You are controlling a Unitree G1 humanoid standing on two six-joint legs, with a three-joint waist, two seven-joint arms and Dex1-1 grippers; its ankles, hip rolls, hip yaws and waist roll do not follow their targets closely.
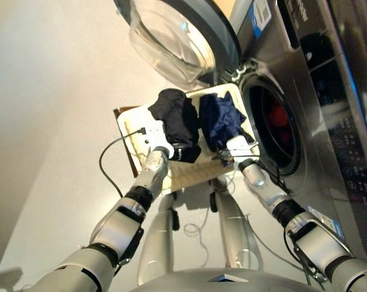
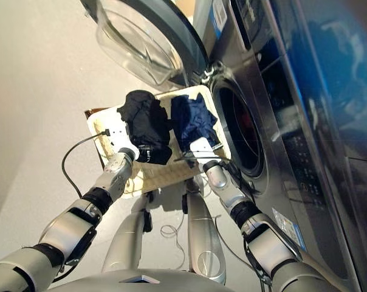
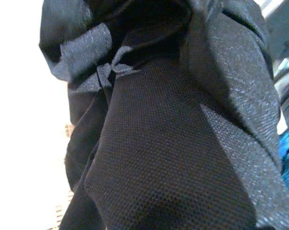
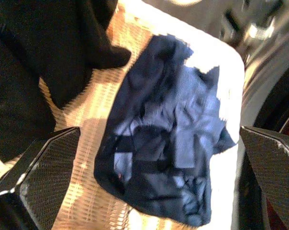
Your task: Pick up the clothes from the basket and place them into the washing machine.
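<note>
A: Basket (image 1: 130, 125) sits right beside the washing machine (image 1: 329, 103), door swung wide, so transfers stay short. Red garment (image 1: 279, 115) lies inside already.

B: Right gripper (image 4: 156, 158) spreads wide, empty, over the navy garment (image 4: 168, 143). Left gripper (image 1: 171, 150) meets the black garment (image 1: 176, 118); grip unclear.

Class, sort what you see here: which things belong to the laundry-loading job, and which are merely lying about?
Job:
black fabric garment
navy blue fabric garment
orange-red garment inside the drum
cream-white woven wicker basket
dark grey washing machine, door open
right claw, open over the navy garment

Lying about:
black cable on the floor
</note>
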